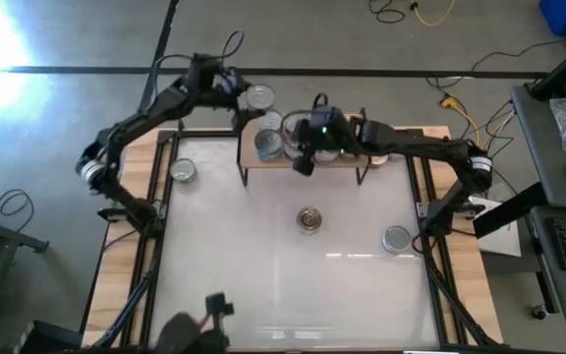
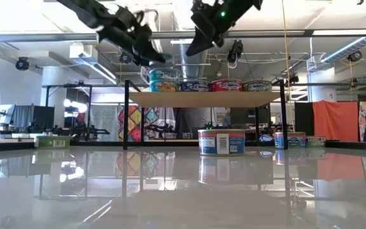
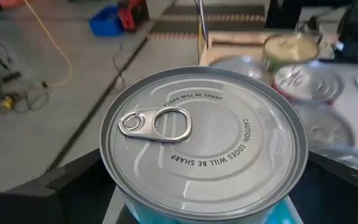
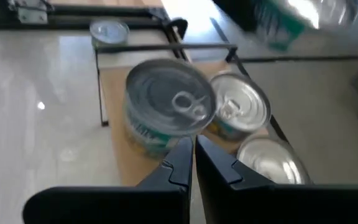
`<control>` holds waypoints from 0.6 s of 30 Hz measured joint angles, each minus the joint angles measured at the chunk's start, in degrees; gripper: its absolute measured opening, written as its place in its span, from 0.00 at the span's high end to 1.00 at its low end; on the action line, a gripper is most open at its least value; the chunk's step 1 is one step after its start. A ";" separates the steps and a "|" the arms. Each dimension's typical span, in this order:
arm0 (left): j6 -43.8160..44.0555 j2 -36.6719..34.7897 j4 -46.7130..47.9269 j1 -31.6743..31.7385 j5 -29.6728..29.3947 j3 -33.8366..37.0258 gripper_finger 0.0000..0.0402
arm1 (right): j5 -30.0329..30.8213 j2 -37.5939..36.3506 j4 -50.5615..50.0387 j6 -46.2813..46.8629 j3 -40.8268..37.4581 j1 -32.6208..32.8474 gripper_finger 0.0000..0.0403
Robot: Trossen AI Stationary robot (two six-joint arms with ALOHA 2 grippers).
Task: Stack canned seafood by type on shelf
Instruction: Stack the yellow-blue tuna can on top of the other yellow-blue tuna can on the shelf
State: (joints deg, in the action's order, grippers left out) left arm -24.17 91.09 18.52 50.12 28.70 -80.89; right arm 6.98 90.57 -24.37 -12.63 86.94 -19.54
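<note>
- High view, far left: a silver-topped loose tin (image 1: 183,172) stands alone on the white surface (image 1: 263,295), near its left edge and well apart from everything else.
- My left pincer (image 1: 234,88) reaches in past the far left corner of the shelf (image 1: 278,160). Its jaws are spread wide and clamped on a tin.
- That held tin (image 1: 259,96) is upright, silver lid up, with teal sides. In my left wrist view it fills the gap between both fingers (image 3: 73,183), pull ring (image 3: 156,123) showing.
- From the low view, the held tin (image 2: 164,74) hangs just above the leftmost tin of the shelf row (image 2: 164,85). Whether the two touch I cannot tell.
- The shelf board (image 2: 202,98) carries a row of tins: next along are a blue-sided tin (image 2: 194,85), a red-sided tin (image 2: 226,84) and a greenish tin (image 2: 257,85).
- My right pincer (image 1: 303,163) hovers over the middle of the shelf, jaws closed together and holding nothing. Its wrist view shows the fingertips (image 4: 182,152) pressed side by side above a silver-topped tin (image 4: 169,102).
- Out on the surface in front of the shelf stands a centre tin (image 1: 310,218) with a darker top.
- Farthest right, a silver-topped right-hand tin (image 1: 397,238) stands near the right edge.
</note>
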 joint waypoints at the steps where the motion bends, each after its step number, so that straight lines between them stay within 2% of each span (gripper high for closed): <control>1: -0.59 1.51 1.22 0.39 0.59 -1.31 0.05 | -1.77 0.35 1.08 -0.64 0.00 -1.29 0.97; 9: -3.87 8.82 7.53 1.06 6.21 -9.01 0.05 | -11.74 4.06 9.35 -1.94 1.05 -9.88 0.97; 13: -3.42 10.32 8.47 1.06 6.77 -10.06 0.05 | -16.15 6.92 10.32 -1.96 5.04 -12.29 0.97; 18: -2.18 11.26 8.92 1.27 6.55 -10.16 0.05 | -17.93 12.64 9.78 -1.94 11.42 -13.97 0.97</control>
State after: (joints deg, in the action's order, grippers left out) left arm -26.36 102.35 27.44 51.39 35.25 -91.05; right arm -10.95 103.21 -14.59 -14.58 98.36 -33.51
